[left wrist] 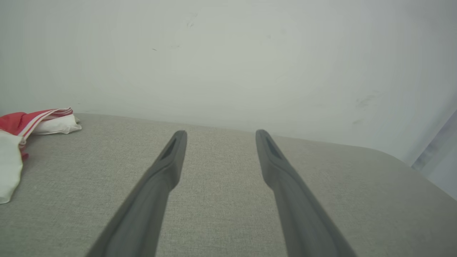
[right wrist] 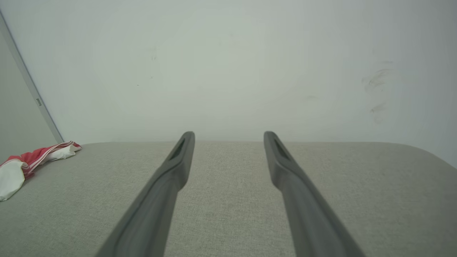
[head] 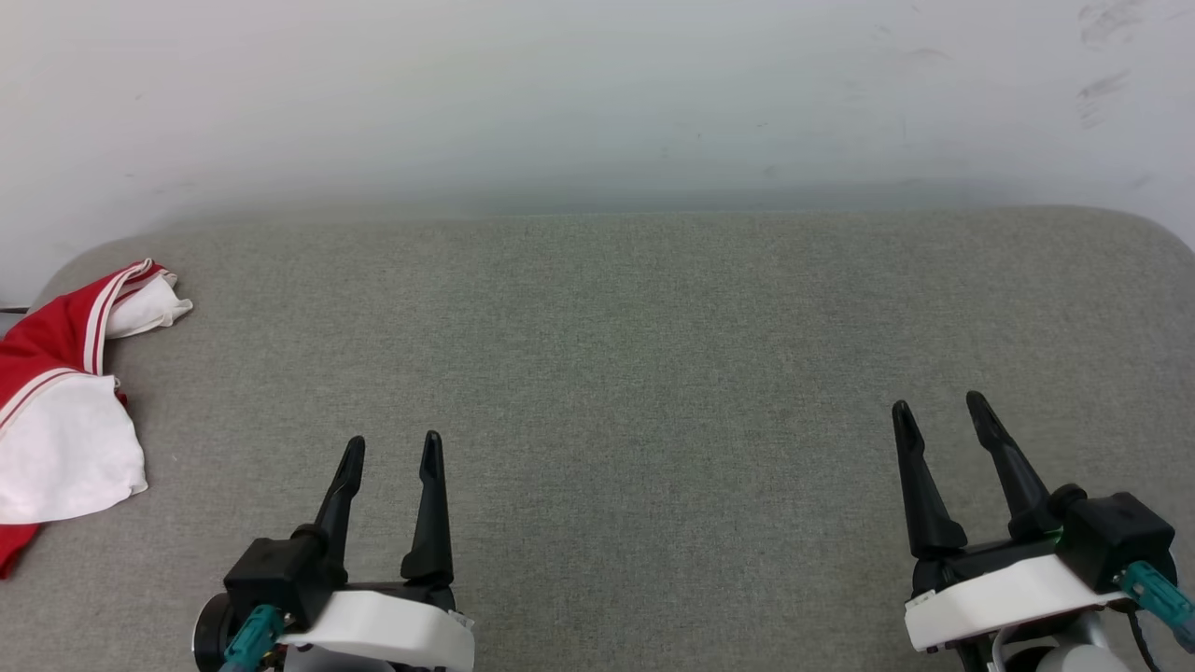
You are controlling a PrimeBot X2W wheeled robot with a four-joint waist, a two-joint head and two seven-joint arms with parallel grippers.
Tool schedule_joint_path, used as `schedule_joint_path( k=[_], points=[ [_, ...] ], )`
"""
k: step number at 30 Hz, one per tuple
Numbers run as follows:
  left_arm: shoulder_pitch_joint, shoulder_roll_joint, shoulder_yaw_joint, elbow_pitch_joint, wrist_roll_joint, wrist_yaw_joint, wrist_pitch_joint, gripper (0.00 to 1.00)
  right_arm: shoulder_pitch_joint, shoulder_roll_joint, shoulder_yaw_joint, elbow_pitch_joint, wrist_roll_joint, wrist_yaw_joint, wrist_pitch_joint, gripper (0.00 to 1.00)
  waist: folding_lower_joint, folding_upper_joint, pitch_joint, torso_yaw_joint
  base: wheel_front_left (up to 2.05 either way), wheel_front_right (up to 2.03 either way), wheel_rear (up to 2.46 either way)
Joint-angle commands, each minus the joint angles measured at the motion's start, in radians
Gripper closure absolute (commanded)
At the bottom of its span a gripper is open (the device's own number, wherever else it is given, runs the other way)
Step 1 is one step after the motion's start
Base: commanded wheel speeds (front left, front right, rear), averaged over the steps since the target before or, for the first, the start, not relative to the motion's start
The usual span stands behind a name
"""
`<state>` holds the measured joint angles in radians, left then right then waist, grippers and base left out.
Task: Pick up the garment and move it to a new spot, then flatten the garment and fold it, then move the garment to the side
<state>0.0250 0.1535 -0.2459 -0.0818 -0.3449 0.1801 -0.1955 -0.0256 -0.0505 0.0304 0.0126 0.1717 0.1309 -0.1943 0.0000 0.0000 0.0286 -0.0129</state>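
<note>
The garment [head: 65, 401] lies crumpled at the far left edge of the grey padded surface [head: 635, 355], red with white sleeves and striped trim, partly cut off by the head view's edge. It also shows at the left in the left wrist view [left wrist: 21, 123] and small at the left in the right wrist view [right wrist: 32, 159]. My left gripper [head: 392, 448] hovers open at the lower left, well to the right of the garment, with nothing between its fingers. At the lower right my right gripper [head: 938, 406] stands open and empty too.
A pale wall [head: 597, 103] rises directly behind the surface's far edge. The surface has rounded corners at the back left and back right. A grey panel edge [right wrist: 28, 85] stands at the left in the right wrist view.
</note>
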Motion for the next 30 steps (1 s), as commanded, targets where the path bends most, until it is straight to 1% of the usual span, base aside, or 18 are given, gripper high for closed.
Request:
schedule_joint_path(
  k=[1, 5, 8, 11, 14, 18, 26, 30],
  points=[
    [0.011, -0.014, 0.022, -0.012, 0.009, -0.025, -0.009, 0.00, 0.008, 0.000, 0.005, 0.001, 0.010, 0.000, -0.010, 0.00, 0.0000, 0.0000, 0.001, 0.000, 0.00, 0.00, 0.00],
    [0.031, -0.052, 0.084, -0.007, 0.025, -0.093, -0.018, 0.00, 0.013, 0.000, 0.000, 0.021, 0.051, 0.000, -0.019, 0.00, 0.0000, 0.0000, 0.002, 0.000, 0.00, 0.00, 0.00],
    [0.040, -0.073, 0.120, 0.006, 0.048, -0.147, -0.023, 0.00, 0.013, 0.000, -0.001, 0.029, 0.043, 0.000, -0.025, 0.00, 0.0000, 0.0000, 0.003, -0.001, 0.00, 0.00, 0.00],
    [0.051, -0.087, 0.143, 0.026, 0.080, -0.187, -0.030, 0.00, 0.014, 0.000, -0.013, 0.040, 0.037, 0.000, -0.032, 0.00, 0.0000, 0.0000, 0.002, -0.002, 0.00, 0.00, 0.00],
    [0.053, -0.094, 0.150, 0.043, 0.119, -0.215, -0.036, 0.00, 0.013, 0.000, -0.017, 0.046, 0.015, 0.000, -0.037, 0.00, 0.0000, 0.0000, 0.002, -0.004, 0.00, 0.00, 0.00],
    [0.056, -0.100, 0.150, 0.048, 0.174, -0.223, -0.043, 0.00, 0.014, 0.000, -0.025, 0.053, -0.020, 0.000, -0.044, 0.00, 0.0000, 0.0000, 0.003, -0.006, 0.00, 0.00, 0.00],
    [0.058, -0.103, 0.153, 0.052, 0.222, -0.233, -0.056, 0.00, 0.008, 0.001, -0.037, 0.055, -0.067, 0.000, -0.057, 0.00, 0.0000, 0.0000, 0.010, -0.008, 0.00, 0.00, 0.00],
    [0.059, -0.103, 0.155, 0.053, 0.222, -0.231, -0.065, 0.00, 0.008, 0.001, -0.035, 0.053, -0.093, 0.000, -0.064, 0.00, 0.0000, 0.0000, 0.013, -0.007, 0.00, 0.00, 0.00]
  ],
)
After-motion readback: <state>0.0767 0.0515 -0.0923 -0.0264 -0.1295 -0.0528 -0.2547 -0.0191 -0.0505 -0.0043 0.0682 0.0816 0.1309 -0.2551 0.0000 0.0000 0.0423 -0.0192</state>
